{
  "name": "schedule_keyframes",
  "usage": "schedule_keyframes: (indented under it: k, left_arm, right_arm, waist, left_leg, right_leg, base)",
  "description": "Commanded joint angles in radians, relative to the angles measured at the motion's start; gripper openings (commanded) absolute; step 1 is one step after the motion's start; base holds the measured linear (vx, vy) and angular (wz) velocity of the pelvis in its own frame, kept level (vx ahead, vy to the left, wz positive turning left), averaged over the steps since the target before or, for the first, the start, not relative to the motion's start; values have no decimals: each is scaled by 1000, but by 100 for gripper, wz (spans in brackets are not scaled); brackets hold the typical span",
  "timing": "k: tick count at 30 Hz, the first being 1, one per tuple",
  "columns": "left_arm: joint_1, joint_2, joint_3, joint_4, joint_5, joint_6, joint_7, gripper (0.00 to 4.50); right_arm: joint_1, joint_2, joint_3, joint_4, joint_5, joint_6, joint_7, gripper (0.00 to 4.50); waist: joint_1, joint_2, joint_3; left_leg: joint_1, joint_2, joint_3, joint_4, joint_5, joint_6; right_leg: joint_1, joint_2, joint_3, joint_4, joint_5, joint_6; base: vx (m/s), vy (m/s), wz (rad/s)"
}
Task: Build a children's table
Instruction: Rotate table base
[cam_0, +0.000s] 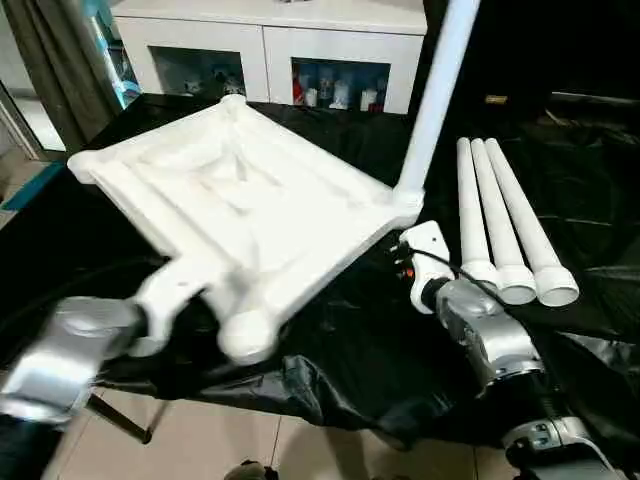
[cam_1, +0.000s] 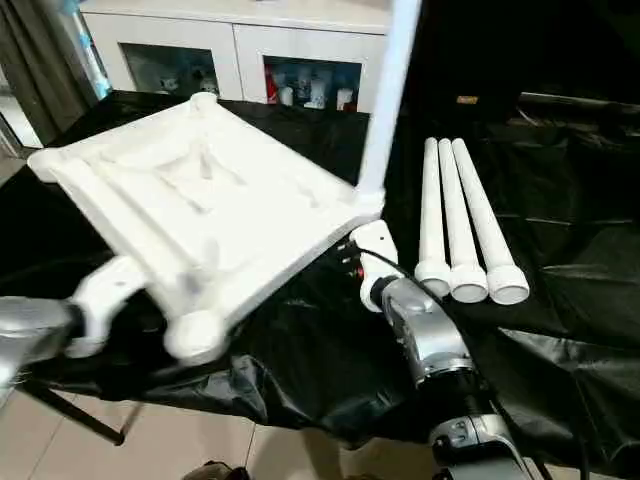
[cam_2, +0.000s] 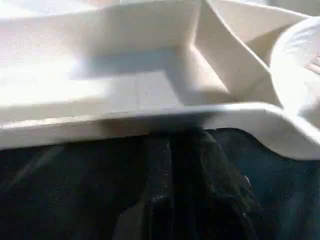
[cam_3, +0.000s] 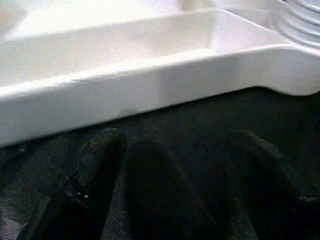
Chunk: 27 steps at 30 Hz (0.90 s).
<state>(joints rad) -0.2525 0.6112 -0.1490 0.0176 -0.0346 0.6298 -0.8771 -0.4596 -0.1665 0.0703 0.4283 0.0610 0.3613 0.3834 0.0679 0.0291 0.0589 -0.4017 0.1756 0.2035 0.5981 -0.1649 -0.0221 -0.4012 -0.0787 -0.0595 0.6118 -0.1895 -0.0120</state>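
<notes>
We have the tabletop (cam_0: 240, 200) upside down on the black-draped bench (cam_0: 600, 220), ribbed underside up, lying near the bench's left and front edges, its near corner socket (cam_0: 245, 335) just short of the front edge. One leg (cam_0: 435, 95) already stands upright in the right-hand corner socket; the three loose legs (cam_0: 500, 215) lie side by side toward the bench's right edge, wide ends toward the front edge.

Our left gripper (cam_0: 195, 290) sits at the tabletop's near rim; in its wrist view the dark fingers (cam_2: 165, 200) are drawn nearly together right under that rim, and we cannot tell whether they pinch it. Our right gripper (cam_3: 175, 165) hovers just beside the right rim (cam_3: 150, 85), its fingers (cam_3: 100, 160) spread wide with nothing between them.

The step in hand looks like turning or steadying the tabletop for the next leg. To do it well, we should grip the rim firmly, keep the top flat so the fitted leg does not lever out, and bring an empty socket toward the loose legs.

The tabletop lies diagonally: its long axis runs from the bench's far left toward the near right. The loose legs' long axes run front to back, narrow ends toward the far edge.
</notes>
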Motion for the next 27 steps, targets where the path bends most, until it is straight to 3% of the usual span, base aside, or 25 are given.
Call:
schedule_keyframes:
  k: [1, 5, 10, 12, 13, 16, 19, 21, 22, 23, 27]
  left_arm:
    - [-43, -39, -37, 23, -17, -40, 3, 69]
    - [-75, -81, -81, 84, 1, -93, 10, 69]
    - [-120, -155, -88, 149, 13, -185, 54, 69]
    - [-137, -195, -87, 168, 11, -225, 70, 69]
    - [-153, -232, -91, 184, 4, -259, 82, 69]
    - [-167, -261, -100, 199, -8, -293, 89, 69]
    - [-170, -253, -91, 194, -11, -305, 81, 72]
    - [-169, -242, -78, 178, -22, -301, 65, 72]
    - [-167, -225, -64, 149, -40, -288, 37, 72]
    - [-165, -215, -56, 130, -52, -278, 15, 72]
    - [-162, -165, -60, 58, -101, -225, -74, 72]
  right_arm:
    - [9, -16, -22, -84, 16, 34, 7, 354]
    - [5, -31, -53, -165, 28, 71, -15, 354]
    - [-17, -44, -87, -214, 25, 110, -60, 354]
    - [-36, -54, -81, -231, -27, 176, -119, 354]
    - [-57, -67, -72, -245, -66, 247, -158, 354]
    - [-84, -62, -113, -249, -19, 307, -158, 354]
    - [-109, -56, -163, -231, 6, 329, -197, 381]
    - [-126, -52, -195, -215, 17, 343, -227, 390]
    - [-146, -56, -217, -193, 19, 356, -249, 400]
    - [-158, -60, -225, -183, 14, 366, -258, 412]
    - [-209, -74, -249, -130, 3, 400, -293, 437]
  waist:
    - [-8, 8, -67]
    - [-18, 9, -69]
    - [-23, 6, -74]
    - [-23, 5, -73]
    - [-24, 5, -72]
    - [-23, -1, -75]
    - [-24, -7, -76]
    - [-26, -4, -77]
    - [-28, -14, -76]
    - [-29, -7, -78]
    - [-31, -7, -76]
  left_leg:
    - [46, 53, -32, -84, -301, -57]
    - [40, 51, -34, -83, -289, -54]
    - [37, 48, -30, -74, -238, -32]
    - [37, 49, -31, -75, -234, -33]
    - [39, 48, -31, -75, -225, -37]
    - [35, 49, -31, -72, -225, -31]
    - [33, 48, -29, -69, -190, -17]
    - [35, 48, -28, -67, -176, -14]
    - [35, 48, -27, -67, -171, -12]
    - [35, 47, -27, -66, -151, -13]
    - [38, 47, -26, -66, -153, -15]
  right_leg:
    - [26, -63, 53, -74, -229, -158]
    - [31, -61, 52, -75, -228, -148]
    - [35, -60, 51, -73, -175, -170]
    - [35, -59, 49, -73, -181, -176]
    - [34, -54, 49, -74, -181, -179]
    - [41, -63, 51, -71, -176, -177]
    - [41, -63, 51, -67, -152, -177]
    - [40, -61, 51, -67, -144, -179]
    - [40, -60, 51, -67, -141, -181]
    - [40, -60, 49, -61, -128, -194]
    - [39, -59, 49, -59, -134, -199]
  base:
    - [0, 0, 0]
    - [0, 0, 0]
    - [0, 0, 0]
    - [0, 0, 0]
    - [0, 0, 0]
    - [0, 0, 0]
    - [0, 0, 0]
    - [0, 0, 0]
    - [0, 0, 0]
    - [0, 0, 0]
    - [0, 0, 0]
